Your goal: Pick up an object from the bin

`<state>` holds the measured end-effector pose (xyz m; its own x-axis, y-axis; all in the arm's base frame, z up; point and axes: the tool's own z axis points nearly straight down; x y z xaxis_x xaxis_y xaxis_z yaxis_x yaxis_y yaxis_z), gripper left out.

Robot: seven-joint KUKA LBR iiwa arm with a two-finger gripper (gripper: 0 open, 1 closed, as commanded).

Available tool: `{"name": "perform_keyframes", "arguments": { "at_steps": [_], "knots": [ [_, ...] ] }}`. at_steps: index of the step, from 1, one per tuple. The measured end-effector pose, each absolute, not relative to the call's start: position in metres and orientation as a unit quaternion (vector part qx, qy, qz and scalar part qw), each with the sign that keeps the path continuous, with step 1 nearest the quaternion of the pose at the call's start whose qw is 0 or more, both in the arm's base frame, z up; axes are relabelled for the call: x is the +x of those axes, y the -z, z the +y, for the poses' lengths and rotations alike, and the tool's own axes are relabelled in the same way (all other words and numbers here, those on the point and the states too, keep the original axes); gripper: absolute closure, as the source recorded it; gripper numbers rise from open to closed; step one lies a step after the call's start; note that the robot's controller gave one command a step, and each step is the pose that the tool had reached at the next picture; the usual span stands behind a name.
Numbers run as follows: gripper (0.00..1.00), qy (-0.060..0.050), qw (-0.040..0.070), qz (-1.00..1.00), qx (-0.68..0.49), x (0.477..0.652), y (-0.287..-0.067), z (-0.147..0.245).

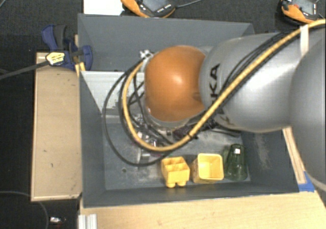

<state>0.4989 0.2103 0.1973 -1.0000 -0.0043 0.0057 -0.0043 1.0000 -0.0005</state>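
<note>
Lettering is showing in black on the grey shell of the arm [260, 87]: the capitals "KA" can be read, and the rest of the word is curving out of sight behind the round orange cover [173, 87] on the wrist. No writing can be read on any of the things in the bin [96, 141].

The arm is reaching in from the right and is hanging over the middle of the bin, with black cables and a yellow braided hose [239, 78] looping round the orange cover. The cover and cables are hiding what lies beneath, so whether the jaws are open or closed cannot be told.

Three things are lying in a row along the near wall, just below the wrist. Nearest to it is a yellow plastic block [175, 170] with two square hollows in its top. Just beside that, to the right, a yellow square cup [210, 167] is sitting with its mouth upward. A dark green bottle [235, 162] of clear, glassy look is resting against the cup's right side.
</note>
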Motion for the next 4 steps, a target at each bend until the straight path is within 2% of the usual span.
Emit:
{"name": "perform_keyframes", "arguments": {
  "at_steps": [1,2,3,4],
  "knots": [
    [0.00,0.001,-0.001,-1.000,-0.001,0.501,-0.202,0.209],
    [0.00,0.003,-0.006,-0.998,-0.057,0.555,-0.071,0.144],
    [0.00,0.003,-0.006,-1.000,0.011,0.554,-0.161,0.139],
    [0.00,0.002,-0.001,-0.994,-0.105,0.555,-0.100,0.125]
  ]
}}
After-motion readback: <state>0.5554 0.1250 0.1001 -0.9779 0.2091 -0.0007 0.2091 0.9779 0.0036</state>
